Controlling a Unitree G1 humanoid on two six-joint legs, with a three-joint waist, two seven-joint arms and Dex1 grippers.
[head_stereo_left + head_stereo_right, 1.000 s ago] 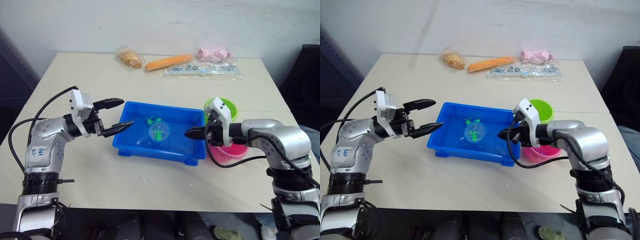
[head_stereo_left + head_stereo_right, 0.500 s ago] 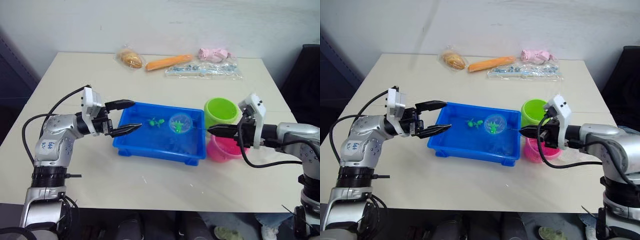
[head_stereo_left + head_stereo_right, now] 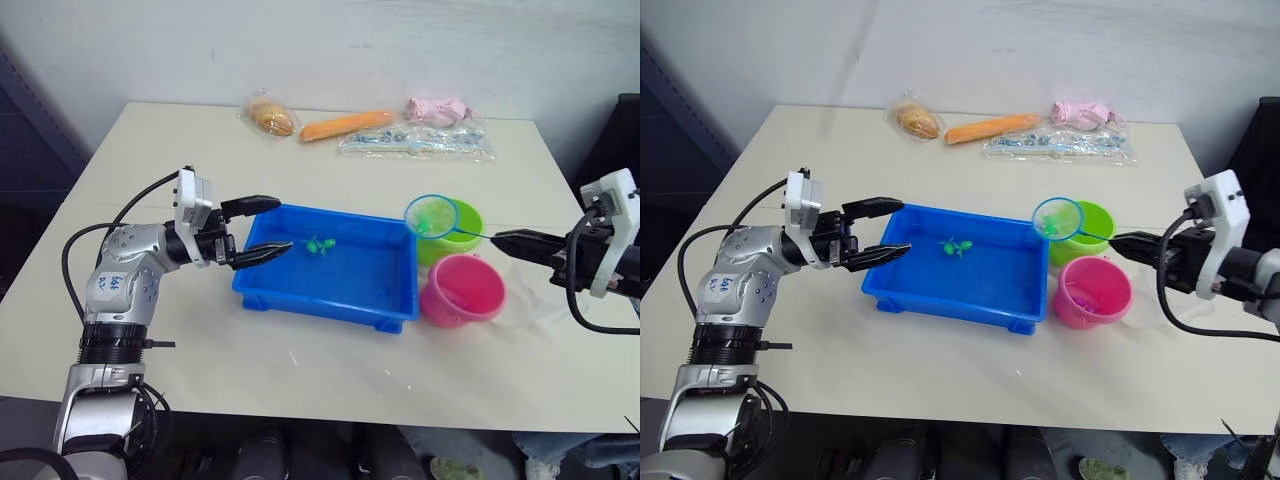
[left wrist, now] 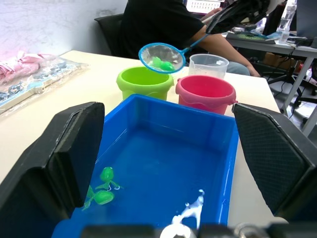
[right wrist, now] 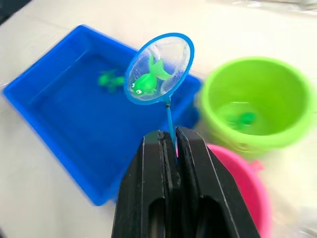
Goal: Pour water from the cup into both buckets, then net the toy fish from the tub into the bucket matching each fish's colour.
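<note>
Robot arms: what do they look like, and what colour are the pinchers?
Both arms are shiny silver metal with rounded joints and looping black cables. Each wrist carries a white box. The left gripper and right gripper each have two black pointed fingers. The left arm's upper part has small blue handwriting on it.

Silver-grey metal arms, both of them, with rounded casings and black joint rings. The left arm (image 3: 120, 290) carried small blue handwritten marks on its casing, and a black cable looped over from its elbow to a white block at the wrist. The left gripper (image 3: 262, 228) had two tapered black fingers. The right gripper (image 3: 520, 241) matched, with black cables curling beneath its white wrist block.
</note>
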